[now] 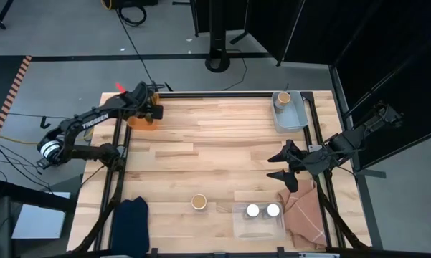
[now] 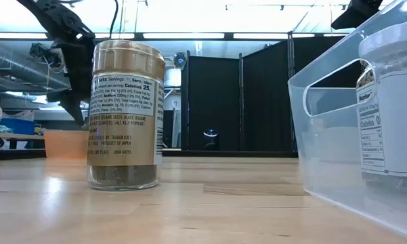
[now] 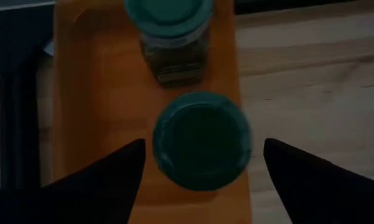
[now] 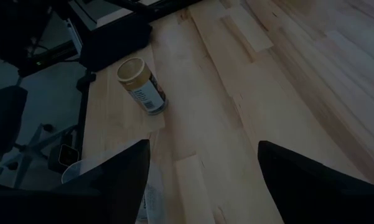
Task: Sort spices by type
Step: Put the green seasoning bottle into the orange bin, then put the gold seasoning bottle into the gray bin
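Two green-lidded spice jars stand in an orange tray (image 3: 99,93) at the table's far left corner, one nearer my camera (image 3: 202,140) and one behind it (image 3: 169,25). My left gripper (image 3: 203,148) hangs open above the nearer jar, a finger on either side, touching nothing; from above it shows over the tray (image 1: 149,109). A tan-lidded jar (image 1: 199,202) stands alone on the table near the near edge (image 2: 125,115) (image 4: 142,84). My right gripper (image 1: 282,165) waits open at the table's right (image 4: 202,152).
A clear bin (image 1: 258,223) at the near edge holds two white-lidded jars (image 1: 252,210) (image 1: 273,210). A blue-grey bin (image 1: 292,115) at the far right corner holds a tan-lidded jar (image 1: 282,97). A dark cloth (image 1: 129,222) lies near left, a pink cloth (image 1: 305,211) near right.
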`<move>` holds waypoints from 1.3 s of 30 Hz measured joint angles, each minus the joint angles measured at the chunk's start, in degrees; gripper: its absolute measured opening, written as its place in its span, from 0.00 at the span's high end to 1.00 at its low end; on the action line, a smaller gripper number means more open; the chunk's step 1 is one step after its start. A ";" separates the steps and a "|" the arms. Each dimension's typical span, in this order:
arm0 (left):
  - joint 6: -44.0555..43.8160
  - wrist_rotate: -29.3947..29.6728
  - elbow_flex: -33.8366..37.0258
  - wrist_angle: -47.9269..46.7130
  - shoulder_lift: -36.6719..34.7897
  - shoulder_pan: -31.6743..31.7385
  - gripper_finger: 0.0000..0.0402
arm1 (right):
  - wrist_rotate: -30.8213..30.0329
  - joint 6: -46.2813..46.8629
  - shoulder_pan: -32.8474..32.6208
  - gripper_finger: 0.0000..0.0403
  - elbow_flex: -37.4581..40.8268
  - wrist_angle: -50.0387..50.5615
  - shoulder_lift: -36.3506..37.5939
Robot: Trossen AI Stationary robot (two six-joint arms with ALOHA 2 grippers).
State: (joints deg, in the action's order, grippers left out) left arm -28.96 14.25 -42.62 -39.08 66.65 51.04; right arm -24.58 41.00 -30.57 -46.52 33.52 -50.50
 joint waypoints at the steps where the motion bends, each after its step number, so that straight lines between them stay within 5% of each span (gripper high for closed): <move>1: 0.17 -0.49 -0.43 -0.18 0.00 -0.09 0.17 | 0.00 -0.03 0.00 0.24 0.00 0.00 0.00; 17: 3.94 0.14 -13.29 -6.67 -0.06 -6.60 0.17 | 0.20 -0.47 0.00 0.24 0.00 0.02 -0.02; 22: 5.42 -8.29 -16.18 -6.90 -0.07 -11.93 0.17 | 0.22 -0.59 0.00 0.24 0.02 0.02 -0.02; 31: 9.26 -23.36 -16.66 -5.26 -0.06 -34.75 0.17 | 0.22 -1.32 0.00 0.24 0.02 0.05 -0.02; 39: 2.46 -13.01 -16.66 9.62 0.18 -57.62 0.17 | 0.21 -1.73 0.00 0.24 0.02 0.06 -0.02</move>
State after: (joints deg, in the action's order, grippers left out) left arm -26.51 1.24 -59.29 -29.46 66.83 -6.58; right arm -24.37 39.27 -30.57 -46.50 33.58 -50.52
